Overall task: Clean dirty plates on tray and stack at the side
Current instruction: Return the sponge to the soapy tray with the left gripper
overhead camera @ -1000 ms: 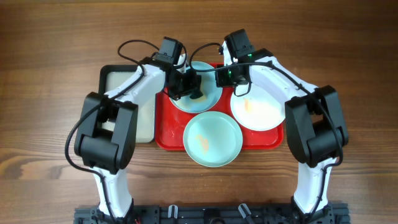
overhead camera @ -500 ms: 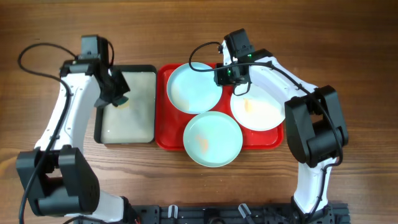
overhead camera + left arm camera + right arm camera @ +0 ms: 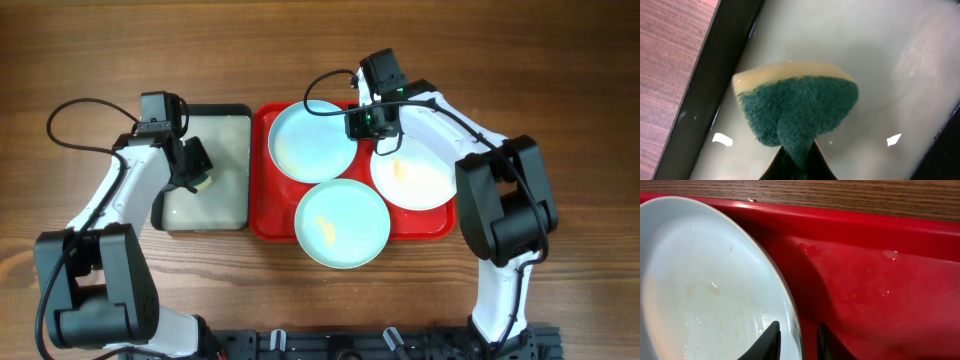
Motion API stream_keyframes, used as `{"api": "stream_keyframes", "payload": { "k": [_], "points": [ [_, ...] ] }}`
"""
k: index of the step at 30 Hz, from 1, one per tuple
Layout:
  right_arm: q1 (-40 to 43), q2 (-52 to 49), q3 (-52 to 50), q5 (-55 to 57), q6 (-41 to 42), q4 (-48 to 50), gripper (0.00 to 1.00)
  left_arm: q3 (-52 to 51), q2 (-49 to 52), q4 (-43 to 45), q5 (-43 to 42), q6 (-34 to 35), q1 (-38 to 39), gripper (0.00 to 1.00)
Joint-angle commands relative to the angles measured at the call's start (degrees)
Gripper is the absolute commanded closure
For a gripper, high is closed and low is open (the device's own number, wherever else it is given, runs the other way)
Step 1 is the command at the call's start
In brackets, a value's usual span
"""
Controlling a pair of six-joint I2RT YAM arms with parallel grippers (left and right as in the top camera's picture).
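The left hand [image 3: 799, 161] pinches a green-faced yellow sponge [image 3: 797, 107] above the pale inside of the black-rimmed tray [image 3: 710, 85].

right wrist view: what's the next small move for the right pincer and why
Probably close the right pincer on the far turquoise plate: its fingers straddle the rim, red tray shows in the gap, so it likely isn't gripped yet.

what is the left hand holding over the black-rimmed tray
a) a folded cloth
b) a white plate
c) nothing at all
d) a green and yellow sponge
d: the left wrist view shows the left hand shut on a sponge with a green scrubbing face and a yellow back, above the pale inside of the black-rimmed tray.
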State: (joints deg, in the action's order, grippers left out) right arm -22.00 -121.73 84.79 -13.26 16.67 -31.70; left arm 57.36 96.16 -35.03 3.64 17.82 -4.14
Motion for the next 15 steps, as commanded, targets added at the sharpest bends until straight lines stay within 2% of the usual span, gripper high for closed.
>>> {"api": "stream_keyframes", "payload": {
  "k": [1, 2, 4, 9, 15],
  "points": [
    [-0.3, -1.4, -0.6, -0.5, 0.0, 0.0, 0.76, -1.0, -0.3, 1.7, 0.9, -1.1, -0.3, 0.96],
    [-0.3, -1.4, -0.6, -0.5, 0.0, 0.0, 0.84, -1.0, -0.3, 1.7, 0.9, -0.8, -0.3, 0.96],
    [-0.3, -1.5, -0.6, -0.5, 0.0, -0.1, 0.92, -1.0, -0.3, 1.7, 0.7, -0.7, -0.3, 0.96],
    [-0.1, -0.3, 0.9, 0.2, 0.0, -0.5, 0.96, -1.0, -0.3, 1.6, 0.7, -0.5, -0.3, 0.96],
    [0.1, 10.7, 2.9, 6.5, 1.6, -0.2, 0.96, -1.0, -0.3, 1.6, -1.5, -0.5, -0.3, 0.96]
  ]
}}
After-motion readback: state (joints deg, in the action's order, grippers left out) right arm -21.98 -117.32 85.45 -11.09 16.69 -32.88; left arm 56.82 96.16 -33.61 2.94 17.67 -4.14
